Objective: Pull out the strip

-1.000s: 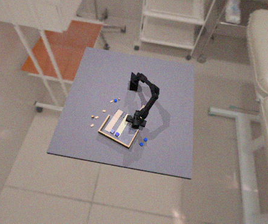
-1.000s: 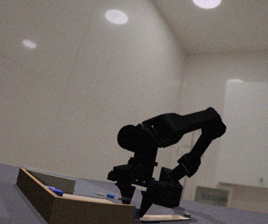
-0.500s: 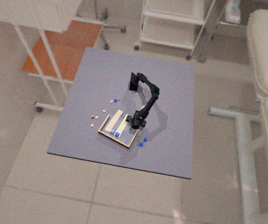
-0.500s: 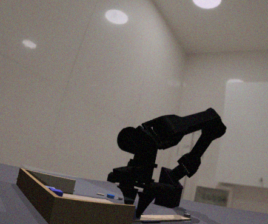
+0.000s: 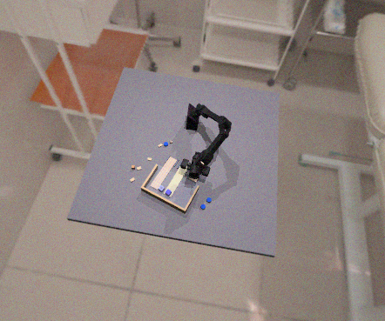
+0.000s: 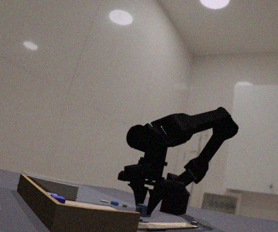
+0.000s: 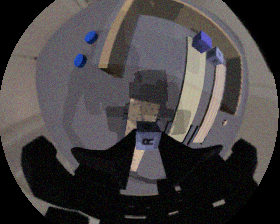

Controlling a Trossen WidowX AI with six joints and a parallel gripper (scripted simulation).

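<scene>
The labelled cube (image 6: pixel 142 209) (image 7: pixel 148 141), blue-grey with an R on its top, is between the fingers of my gripper (image 6: pixel 144 210) (image 7: pixel 146 131), which is shut on it. It hangs a little above a wooden strip (image 6: pixel 170 225) (image 7: pixel 136 162) that lies out past the open side of the tray. In the top view the gripper (image 5: pixel 193 172) hides the cube. A pale yellow strip (image 5: pixel 177 180) (image 7: pixel 193 90) and a pinkish strip (image 5: pixel 165 173) (image 7: pixel 216 95) lie in the tray, side by side. A dark blue cube (image 5: pixel 168 192) (image 7: pixel 202 42) and a lighter blue cube (image 5: pixel 161 188) (image 7: pixel 215 55) are at their far ends.
The walled tray (image 5: pixel 163 199) (image 6: pixel 94 217) (image 7: pixel 116 35) is open toward the arm's base. Two blue discs (image 5: pixel 209 200) (image 5: pixel 203 206) (image 7: pixel 91 37) (image 7: pixel 79 61) lie outside one side wall. Another blue disc (image 5: pixel 165 143) (image 6: pixel 114 203) and several small wooden pieces lie beyond the other side.
</scene>
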